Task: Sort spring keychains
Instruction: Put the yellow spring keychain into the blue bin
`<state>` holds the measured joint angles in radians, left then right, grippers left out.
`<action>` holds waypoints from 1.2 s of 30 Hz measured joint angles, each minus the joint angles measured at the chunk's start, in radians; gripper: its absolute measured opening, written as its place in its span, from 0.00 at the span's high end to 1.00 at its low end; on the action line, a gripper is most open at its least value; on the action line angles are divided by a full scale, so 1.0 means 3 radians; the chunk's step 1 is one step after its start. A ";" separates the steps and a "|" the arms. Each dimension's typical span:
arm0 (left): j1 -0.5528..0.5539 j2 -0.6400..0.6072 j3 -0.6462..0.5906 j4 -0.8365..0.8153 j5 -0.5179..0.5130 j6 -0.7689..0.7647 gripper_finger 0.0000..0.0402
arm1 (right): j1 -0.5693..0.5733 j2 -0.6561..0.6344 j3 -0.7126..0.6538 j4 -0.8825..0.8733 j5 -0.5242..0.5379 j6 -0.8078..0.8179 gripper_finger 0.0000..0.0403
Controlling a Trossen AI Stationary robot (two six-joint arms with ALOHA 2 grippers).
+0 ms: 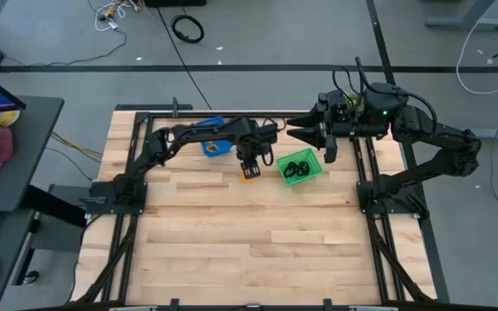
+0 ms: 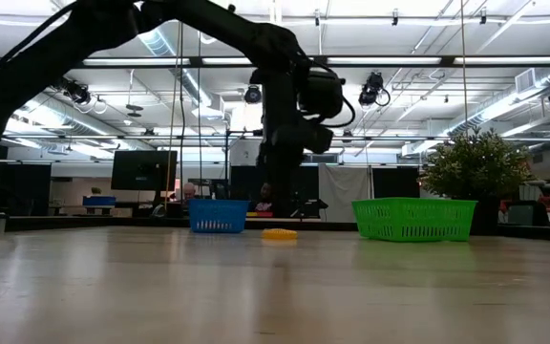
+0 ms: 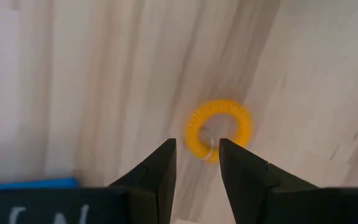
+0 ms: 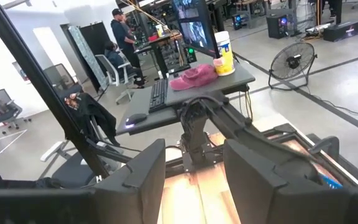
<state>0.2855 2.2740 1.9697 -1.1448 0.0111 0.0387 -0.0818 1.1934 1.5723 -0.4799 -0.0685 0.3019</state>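
the left wrist view alone shows the detail: 1 orange spring keychain (image 3: 219, 130) lies flat on the pale wood, just past the left gripper (image 3: 197, 158), whose 2 dark fingers (image 3: 156, 174) stand apart with a narrow gap and nothing between them. a blue edge at that picture's corner is the blue bin (image 3: 27, 184). the high view shows what the wrist cannot: the left gripper (image 1: 248, 166) hangs over the orange keychain (image 1: 249, 175), between the blue bin (image 1: 212, 147) and the green bin (image 1: 312, 174). black spring keychains (image 1: 298, 168) lie inside the green bin, and an orange loop (image 1: 209, 148) lies in the blue one. the low view shows the orange keychain (image 2: 279, 232) flat on the table (image 2: 275, 287) between the 2 bins, with the left arm reaching down behind it. the right gripper (image 1: 315, 131) waits raised by the table's far edge, just behind the green bin, fingers (image 4: 143, 174) parted. the near half of the table lies bare, well apart from both arms.
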 joint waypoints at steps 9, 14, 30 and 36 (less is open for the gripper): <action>-0.0066 0.0141 -0.0003 0.0029 -0.0036 0.0086 0.68 | 0.0001 0.0000 0.0000 -0.0001 0.0000 -0.0001 0.59; -0.0080 0.0209 0.0000 0.0056 -0.0039 0.0075 0.68 | 0.0001 0.0000 0.0001 -0.0001 0.0000 -0.0003 0.59; -0.0091 0.0375 0.0004 0.0096 -0.0049 0.0123 0.69 | 0.0001 0.0001 0.0001 -0.0007 0.0000 0.0000 0.59; -0.0093 0.0385 0.0001 0.0108 -0.0047 0.0123 0.74 | 0.0001 0.0001 0.0000 -0.0007 0.0000 0.0000 0.59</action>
<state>0.2577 2.3894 1.9701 -1.1123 -0.0031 0.0757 -0.0815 1.1938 1.5723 -0.4820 -0.0685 0.3019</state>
